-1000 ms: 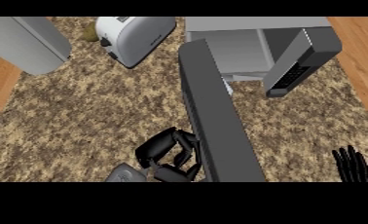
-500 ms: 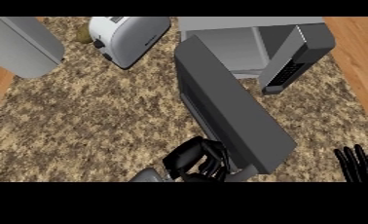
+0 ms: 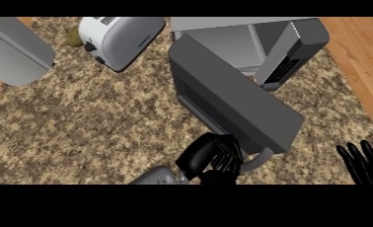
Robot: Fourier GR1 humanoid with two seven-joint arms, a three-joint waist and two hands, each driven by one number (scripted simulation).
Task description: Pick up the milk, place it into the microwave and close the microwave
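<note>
Left robot hand (image 3: 211, 158), fingers curled, pressed the door (image 3: 233, 100) at its near handle end (rigid, hinged; likely swings easily). Milk not visible.

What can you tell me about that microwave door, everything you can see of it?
The microwave door is a dark grey slab with a darker window panel, swung partly open and angled out over the speckled counter. A pale curved handle sits at its free end. The left hand, black, rests against that end. Behind it, the microwave shows a light grey inside.
</note>
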